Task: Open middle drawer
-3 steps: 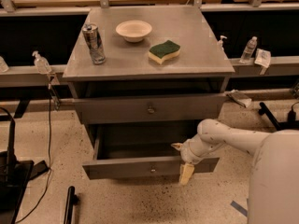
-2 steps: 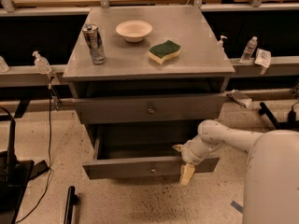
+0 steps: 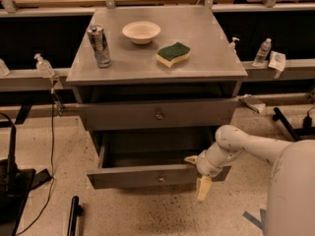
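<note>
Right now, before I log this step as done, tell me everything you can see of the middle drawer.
The middle drawer is grey metal with a flat front panel and one small round brass knob at its centre. It stands pulled well out of the cabinet, level, below the larger upper drawer front. Its inside is dark and shows no contents. The gripper is at the right end of its front panel, apparently touching it.
</note>
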You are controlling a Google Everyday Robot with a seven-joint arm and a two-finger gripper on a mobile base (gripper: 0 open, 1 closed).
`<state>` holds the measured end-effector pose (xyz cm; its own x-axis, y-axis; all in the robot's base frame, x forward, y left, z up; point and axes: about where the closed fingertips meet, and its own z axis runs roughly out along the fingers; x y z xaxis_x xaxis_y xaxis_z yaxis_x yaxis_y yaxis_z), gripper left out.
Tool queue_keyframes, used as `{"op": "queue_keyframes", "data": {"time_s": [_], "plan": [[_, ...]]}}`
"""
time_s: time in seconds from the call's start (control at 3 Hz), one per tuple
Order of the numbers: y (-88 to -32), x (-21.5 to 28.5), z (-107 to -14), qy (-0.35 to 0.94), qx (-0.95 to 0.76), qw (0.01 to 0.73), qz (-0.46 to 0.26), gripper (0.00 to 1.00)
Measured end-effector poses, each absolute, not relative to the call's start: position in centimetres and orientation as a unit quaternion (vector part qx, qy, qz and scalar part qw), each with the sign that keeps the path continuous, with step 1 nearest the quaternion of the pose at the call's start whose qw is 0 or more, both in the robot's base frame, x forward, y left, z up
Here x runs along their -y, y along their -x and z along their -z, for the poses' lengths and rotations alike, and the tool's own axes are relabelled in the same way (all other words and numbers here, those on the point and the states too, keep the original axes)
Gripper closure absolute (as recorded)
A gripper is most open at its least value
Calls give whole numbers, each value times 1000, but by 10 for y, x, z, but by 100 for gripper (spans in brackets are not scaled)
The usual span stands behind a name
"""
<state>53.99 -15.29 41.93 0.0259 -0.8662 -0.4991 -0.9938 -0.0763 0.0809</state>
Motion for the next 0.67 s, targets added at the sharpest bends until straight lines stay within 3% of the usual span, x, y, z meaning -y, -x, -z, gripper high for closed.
{"op": "queue_keyframes", "data": {"time_s": [0.67], "plan": [[-499,181,-432,694,-679,83,-226,0]]}}
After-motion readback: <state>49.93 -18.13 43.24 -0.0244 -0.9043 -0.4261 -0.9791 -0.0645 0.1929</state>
